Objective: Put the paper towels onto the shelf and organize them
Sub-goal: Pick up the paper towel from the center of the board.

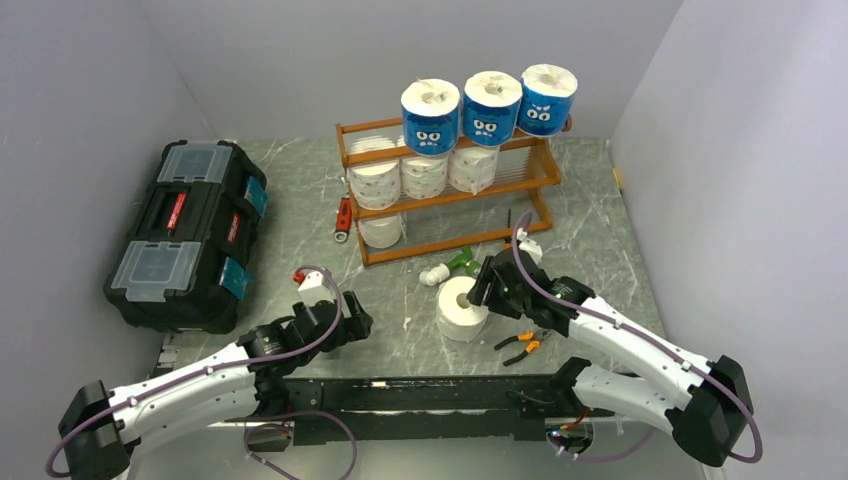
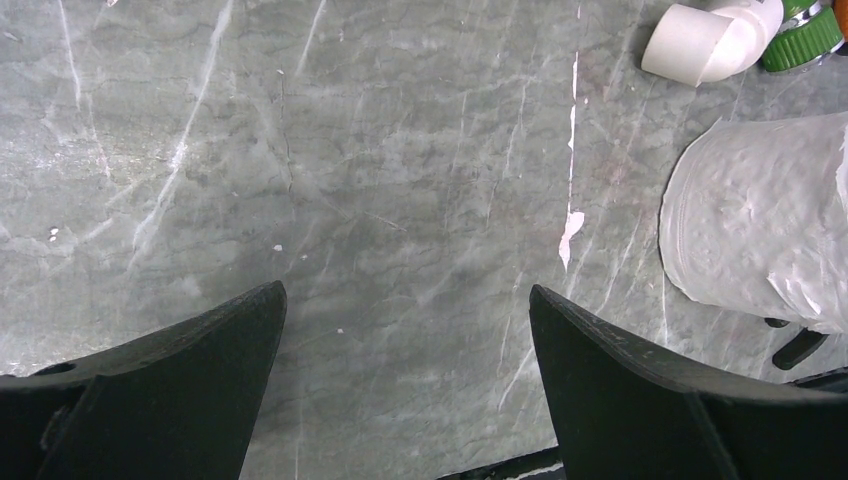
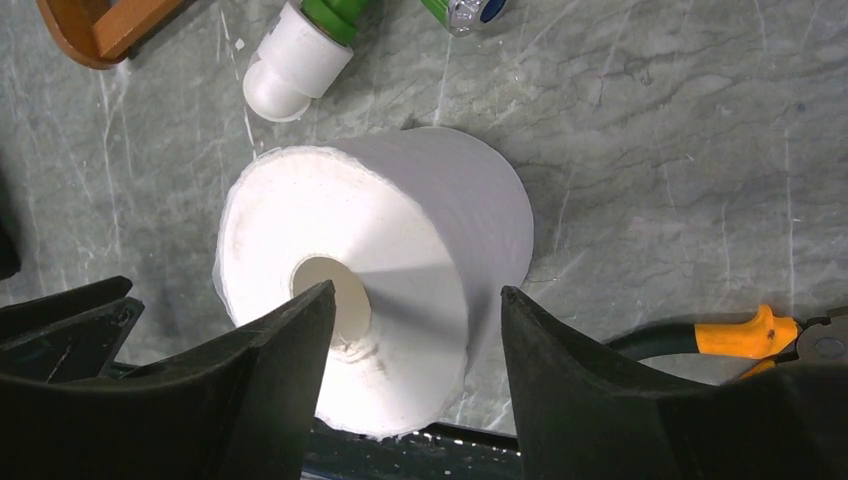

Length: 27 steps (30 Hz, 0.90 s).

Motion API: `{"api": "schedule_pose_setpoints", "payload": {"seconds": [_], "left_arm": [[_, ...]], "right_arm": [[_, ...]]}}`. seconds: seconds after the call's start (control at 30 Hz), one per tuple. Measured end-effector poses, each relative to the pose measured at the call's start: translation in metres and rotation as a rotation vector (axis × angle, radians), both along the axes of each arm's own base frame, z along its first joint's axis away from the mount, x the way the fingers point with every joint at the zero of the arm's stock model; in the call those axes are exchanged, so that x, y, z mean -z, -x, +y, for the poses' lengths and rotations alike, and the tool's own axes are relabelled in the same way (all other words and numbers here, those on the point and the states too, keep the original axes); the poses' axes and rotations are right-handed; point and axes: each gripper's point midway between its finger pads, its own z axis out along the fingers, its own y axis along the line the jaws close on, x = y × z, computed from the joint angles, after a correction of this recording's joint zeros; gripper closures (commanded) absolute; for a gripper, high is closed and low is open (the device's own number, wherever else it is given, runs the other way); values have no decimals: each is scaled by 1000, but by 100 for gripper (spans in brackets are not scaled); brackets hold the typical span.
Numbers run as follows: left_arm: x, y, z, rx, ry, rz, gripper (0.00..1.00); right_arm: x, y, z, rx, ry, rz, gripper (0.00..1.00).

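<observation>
Towel roll stands on end, core up; right gripper jaws straddle its wall, grip unclear; left gripper gapes.

1. A plain white paper towel roll stands on end on the grey marble table, its hollow core facing up.
2. The right gripper has its jaws spread, one fingertip over the core and the other at the roll's outer side.
3. A green-and-white tool lies beyond the roll, near the shelf corner.
4. Orange-handled pliers lie at the right.
</observation>
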Motion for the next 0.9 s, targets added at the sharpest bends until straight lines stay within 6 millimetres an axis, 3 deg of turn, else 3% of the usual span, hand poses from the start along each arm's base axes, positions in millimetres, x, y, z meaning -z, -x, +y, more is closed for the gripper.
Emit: {"api": "schedule_pose_setpoints", "payload": {"seconds": [0.27, 0.67, 0.9], "left_arm": [[1, 0, 0, 0, -2, 2, 2], [0, 0, 0, 0, 0, 0, 2], [0, 0, 0, 0, 0, 0, 1]], "right_arm": [[8, 0, 0, -1, 22, 25, 48], [6, 0, 0, -3, 34, 36, 73], [-13, 2, -1, -8, 33, 29, 77]]}}
